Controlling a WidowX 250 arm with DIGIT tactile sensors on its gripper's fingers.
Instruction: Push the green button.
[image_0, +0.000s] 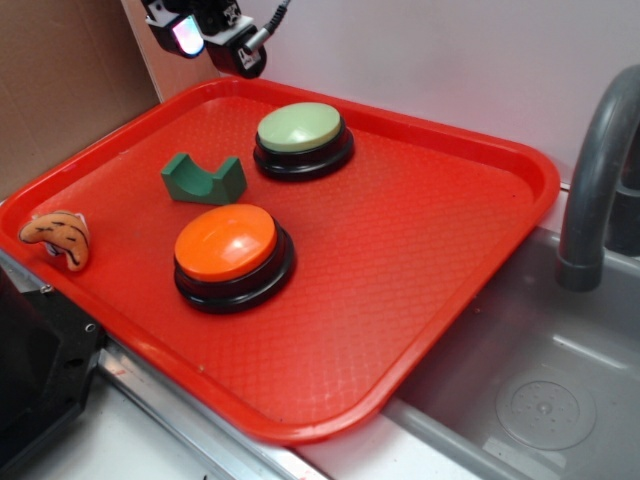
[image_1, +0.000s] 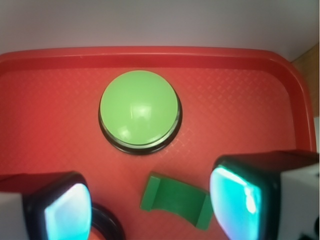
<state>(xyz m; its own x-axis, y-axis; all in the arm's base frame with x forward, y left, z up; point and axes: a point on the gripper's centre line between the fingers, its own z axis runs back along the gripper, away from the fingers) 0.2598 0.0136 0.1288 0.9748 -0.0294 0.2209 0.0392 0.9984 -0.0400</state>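
The green button, a pale green dome on a black round base, sits toward the far side of the red tray. My gripper hangs high above the tray's far left corner, well clear of the button. Its jaws stand wide open with nothing between them. In the wrist view the button lies ahead of the fingertips, centred slightly left, and the two glowing pads frame the bottom edge.
An orange-topped button sits nearer the tray's front. A dark green arch block lies between the two buttons, to the left. A small tan toy rests at the tray's left rim. A grey sink and faucet are to the right.
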